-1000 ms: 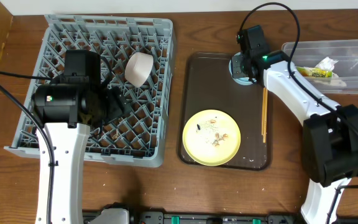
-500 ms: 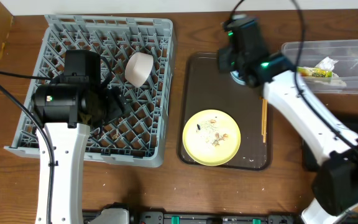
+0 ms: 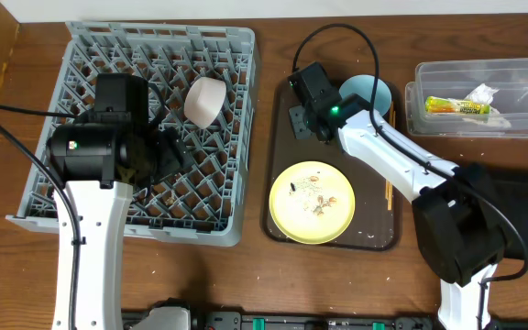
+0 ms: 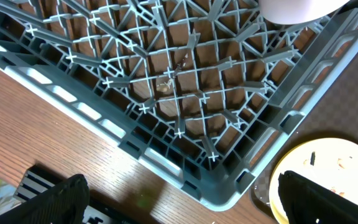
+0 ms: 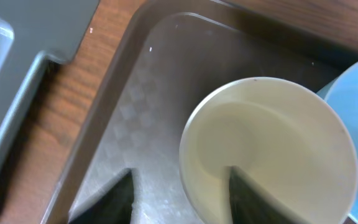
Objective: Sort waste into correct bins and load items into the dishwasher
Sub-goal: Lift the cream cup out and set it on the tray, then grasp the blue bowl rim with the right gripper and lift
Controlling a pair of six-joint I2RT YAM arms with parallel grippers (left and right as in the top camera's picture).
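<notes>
- Step in hand, likely: setting white cup down on tray. Cup upright on brown tray, just beside light blue bowl.
- Right gripper: fingers apart, straddling cup wall, not clamped. Next probably: move to blue bowl.
- Left gripper: fingers wide apart, empty, over rack corner.
- Rack: white bowl. Clear tub: snack wrapper, tissue. Yellow plate: crumbs.

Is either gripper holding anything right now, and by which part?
Nothing is gripped. The right gripper straddles the rim of the small white cup, one finger inside, jaws not closed. The left gripper is open, empty.
</notes>
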